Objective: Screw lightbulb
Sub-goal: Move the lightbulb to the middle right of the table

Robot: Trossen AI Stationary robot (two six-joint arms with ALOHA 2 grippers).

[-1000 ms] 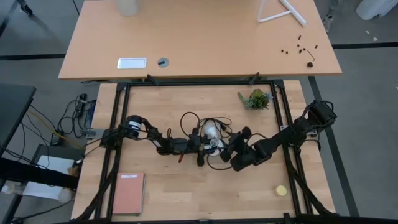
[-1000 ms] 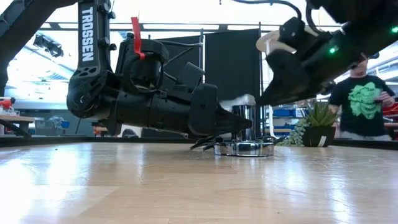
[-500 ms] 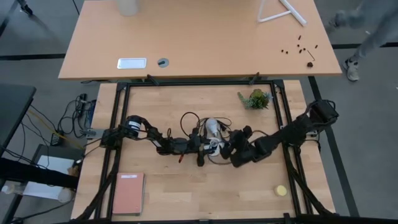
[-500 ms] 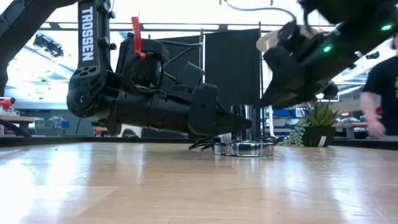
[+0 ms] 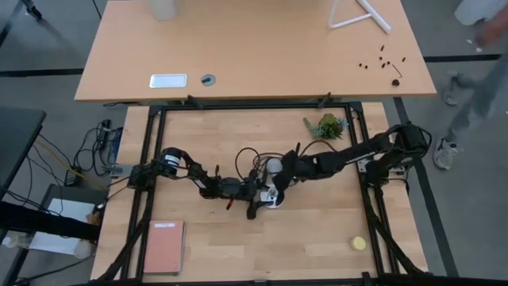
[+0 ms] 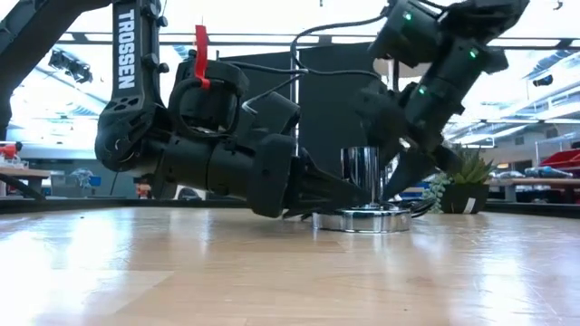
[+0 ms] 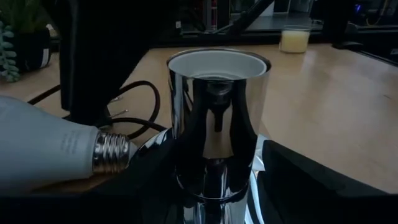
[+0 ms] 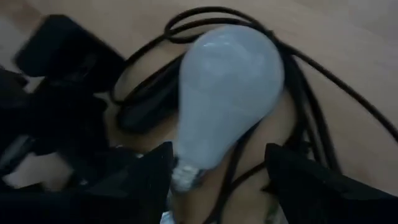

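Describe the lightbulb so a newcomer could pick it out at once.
On the light wooden table, look to the middle, where both arms meet at the chrome socket amid loops of black cord. The lightbulb lies on its side there beside the socket: frosted white, pear-shaped, with a ribbed metal screw end, unlike the yellow ball at the table's near right.

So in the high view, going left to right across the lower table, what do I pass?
Red notebook → left gripper at the socket base → lightbulb → small plant → yellow ball.
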